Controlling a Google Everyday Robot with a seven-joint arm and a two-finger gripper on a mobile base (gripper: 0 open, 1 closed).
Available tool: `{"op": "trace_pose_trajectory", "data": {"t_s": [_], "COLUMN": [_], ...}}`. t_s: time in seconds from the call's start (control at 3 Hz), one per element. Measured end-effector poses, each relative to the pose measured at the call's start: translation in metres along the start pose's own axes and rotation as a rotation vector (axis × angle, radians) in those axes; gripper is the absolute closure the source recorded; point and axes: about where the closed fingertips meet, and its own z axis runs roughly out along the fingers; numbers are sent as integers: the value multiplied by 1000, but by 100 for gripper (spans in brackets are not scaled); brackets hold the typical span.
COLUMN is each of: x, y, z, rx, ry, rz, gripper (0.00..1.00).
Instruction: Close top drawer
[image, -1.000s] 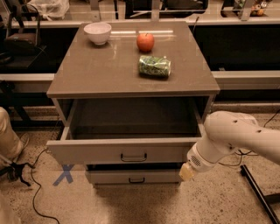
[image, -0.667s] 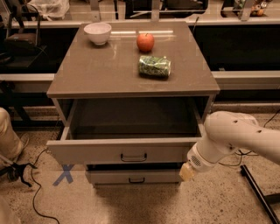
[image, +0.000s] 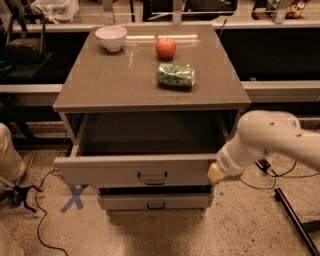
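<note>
The hand (image: 216, 173) is sitting at the right end of the top drawer (image: 125, 170), touching its front panel or just beside it; I cannot tell whether the hand is open or closed. The drawer is standing pulled out, stretching away to the hand's left, with its dark handle (image: 152, 177) at about the hand's height. A lower drawer (image: 155, 201) is lying below and left of the hand. Above and behind the hand, the bench (image: 100, 85) is carrying a green can (image: 176, 75), an apple (image: 165, 48) and, farthest off, a white bowl (image: 111, 37).
</note>
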Motion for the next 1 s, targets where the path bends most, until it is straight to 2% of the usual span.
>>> {"op": "trace_pose_trajectory", "data": {"t_s": [0.33,0.67,1.0], "x": [-2,-32,-78], "y": [-1,-8,-21], "z": [-1,9,25], "rx": [4,4,8], "ry": [-5,-26,-56], "rz": [0,9,24], "gripper": [100,100,100]}}
